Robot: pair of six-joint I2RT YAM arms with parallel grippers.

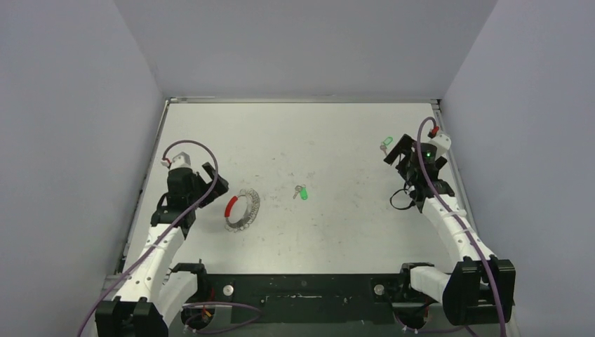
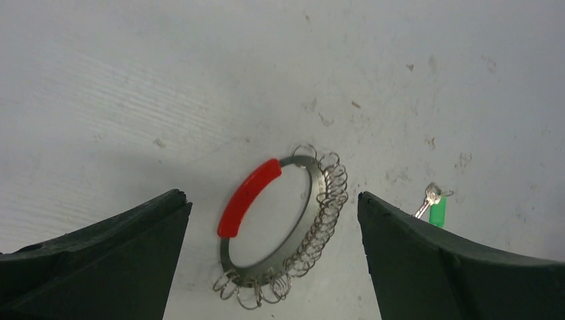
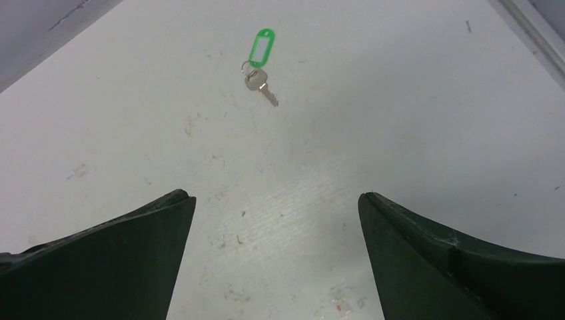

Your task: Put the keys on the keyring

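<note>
Fingers [image 2: 100, 260] of the left tool [image 2: 270, 199] fill the lower corners of the left wrist view, spread wide, nothing between them but the keyring [image 2: 283, 227].

- Keyring: flat on the bench [image 1: 337, 126], left of centre in the overhead view. It is a steel hoop with a red segment [image 2: 248, 197] on its upper left arc and small wire loops [image 2: 330, 200] strung along the right and lower arc.
- Middle key set [image 1: 301, 192]: silver key on a green tag, centre of the overhead view, near the ring but apart from it. It peeks over the right finger in the left wrist view.
- Far key set [image 3: 256, 80]: key plus green tag [image 3: 261, 48], top centre of the right wrist view, well ahead of the fingers.
- Right tool [image 3: 273, 198]: released, wide apart, empty, upper right of the overhead view.

Reading: the left tool frames the ring, probably so it can grip and steady the hoop. The right tool is aimed at the far key set, which looks like the line-up for a pickup. Neither key set is on the ring, so the task looks barely begun. Thin keys lying flat on the bench will likely be hard to pinch.
</note>
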